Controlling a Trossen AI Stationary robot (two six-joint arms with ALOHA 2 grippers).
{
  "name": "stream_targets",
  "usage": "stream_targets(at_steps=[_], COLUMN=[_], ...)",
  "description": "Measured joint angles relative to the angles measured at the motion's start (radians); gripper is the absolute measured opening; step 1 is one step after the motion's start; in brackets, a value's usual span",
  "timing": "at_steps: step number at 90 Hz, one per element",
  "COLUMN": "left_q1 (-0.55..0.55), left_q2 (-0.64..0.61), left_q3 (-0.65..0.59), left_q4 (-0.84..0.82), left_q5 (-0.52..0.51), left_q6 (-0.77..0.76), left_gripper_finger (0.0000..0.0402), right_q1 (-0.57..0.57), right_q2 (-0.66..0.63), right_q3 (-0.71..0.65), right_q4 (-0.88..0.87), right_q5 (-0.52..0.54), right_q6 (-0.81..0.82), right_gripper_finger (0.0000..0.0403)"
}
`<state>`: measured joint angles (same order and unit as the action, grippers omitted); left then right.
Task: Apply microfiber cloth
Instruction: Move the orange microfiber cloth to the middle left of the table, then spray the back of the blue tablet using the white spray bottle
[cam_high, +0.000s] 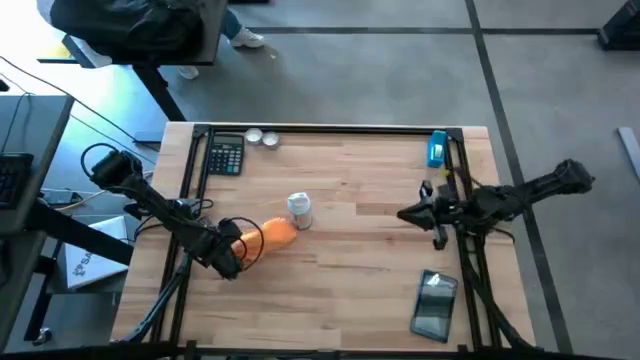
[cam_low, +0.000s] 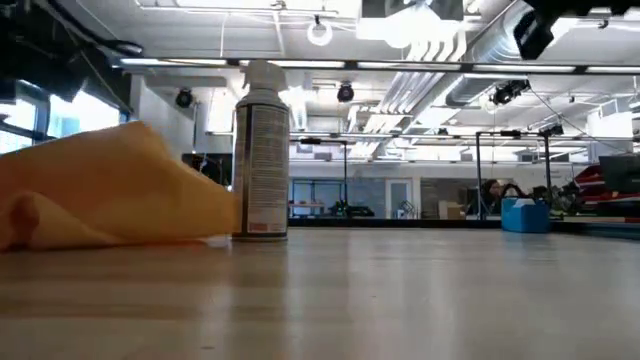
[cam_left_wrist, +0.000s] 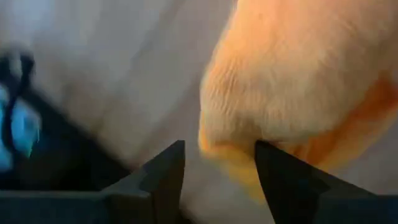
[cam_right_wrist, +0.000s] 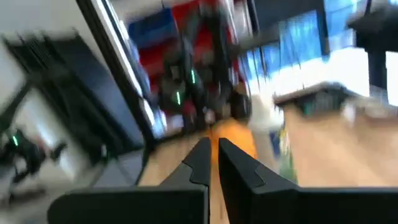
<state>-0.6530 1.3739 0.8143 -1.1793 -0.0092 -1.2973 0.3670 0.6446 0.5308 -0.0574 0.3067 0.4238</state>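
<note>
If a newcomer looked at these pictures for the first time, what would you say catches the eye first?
The bright orange microfiber cloth left of the table's centre stands out at once, with the left pincer right at its edge, fingers open. Beside the cloth stands a small spray can. On the table's right, the right pincer hangs shut above bare wood.

Two slim black jointed arms, matte, with bulkier knuckles at the joints. Thin black cables looped beside the left arm (near its wrist). Left pincer (cam_left_wrist: 217, 171): dark, wedge-shaped fingers. Right pincer (cam_right_wrist: 213, 163): the same angular dark fingers.
</note>
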Motion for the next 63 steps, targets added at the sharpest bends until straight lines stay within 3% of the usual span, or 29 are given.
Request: stream_targets(at_steps=[11,26,45,63], left_q1=[-0.025,-0.062,-0.114,-0.143], left_q2=[0.0,0.0,0.0,0.0], left_q3=[0.048,0.141,0.254,0.275], left_q4=[-0.009,-0.031,0.052,0.389], left_q5=[0.086,0.035,-0.21,-0.513], left_q6=[0.017,0.051,0.136,0.445], left_gripper_finger=[0.0177,0.0176,0.0176,0.0176], right_q1=[0.046,0.131,0.252,0.351], right_q2=[0.144,0.347,0.582,0.73], right_q3=[0.232,0.475,0.633,0.618], right_q4=[-0.372,-0.7,-0.938,-1.075], right_q5=[0.004,-0.025,-0.115,-0.28], right_q6=[0.172,0.362,0.535,0.647], right_gripper_finger=[0.0,0.0,0.0,0.0])
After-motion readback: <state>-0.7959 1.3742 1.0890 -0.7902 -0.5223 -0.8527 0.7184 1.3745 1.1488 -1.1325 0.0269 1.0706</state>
